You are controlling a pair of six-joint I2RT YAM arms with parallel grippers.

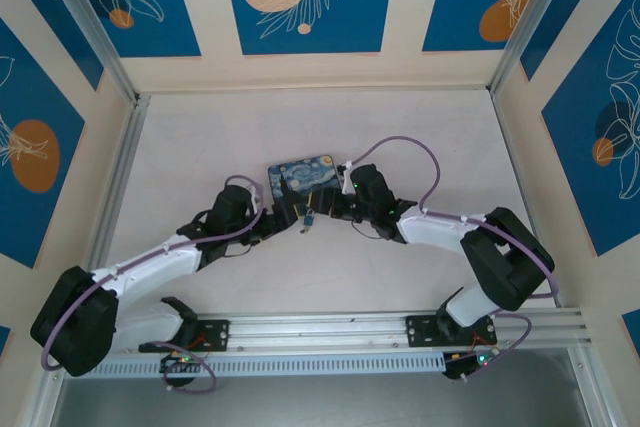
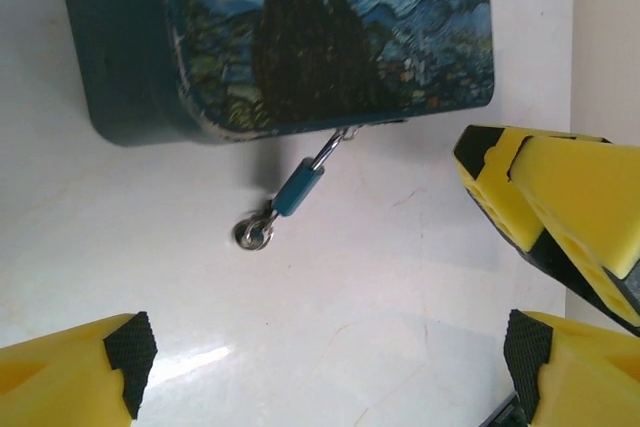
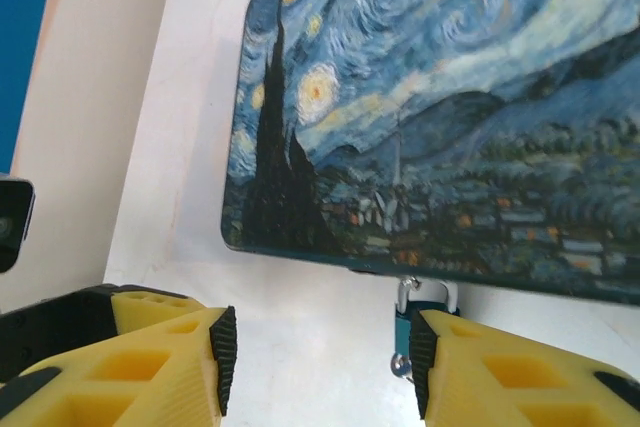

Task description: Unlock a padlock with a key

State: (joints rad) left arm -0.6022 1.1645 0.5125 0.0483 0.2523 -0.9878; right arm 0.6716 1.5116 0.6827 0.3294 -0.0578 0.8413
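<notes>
Top external view: at the near edge, both arm bases are bolted to a metal rail point(image 1: 330, 327), the left toward 7 o'clock and the right toward 5 o'clock of the white worktop point(image 1: 200, 147). Both arms are bent inward, so that the pincers are brought face to face at the middle of the worktop. The left pincer point(image 1: 284, 219) is placed at 9 o'clock of the padlock point(image 1: 308, 219) and the right pincer point(image 1: 334, 210) at 3 o'clock of it, each just beside it. Directly beyond, at 12 o'clock, the box point(image 1: 305, 175) printed with a swirling night sky is laid flat.

From the left wrist, the left pincer point(image 2: 325, 367) is seen wide open, with bare worktop between its pads and nothing gripped. Beyond it, toward 12 o'clock, the padlock point(image 2: 298, 190) is hooked by its shackle to the near edge of the box point(image 2: 300, 37) and is slanted down toward 7 o'clock. The key point(image 2: 256, 233) is found at the padlock's lower end, its round silver head resting on the worktop; whether it is seated in the lock cannot be told. At 3 o'clock a yellow finger point(image 2: 570, 197) of the right pincer is seen, apart from the padlock.

From the right wrist, the right pincer point(image 3: 320, 362) is seen open, nothing being held between its pads. The padlock point(image 3: 405, 325) is partly hidden at the inner edge of one finger, just below the box point(image 3: 450, 147).
</notes>
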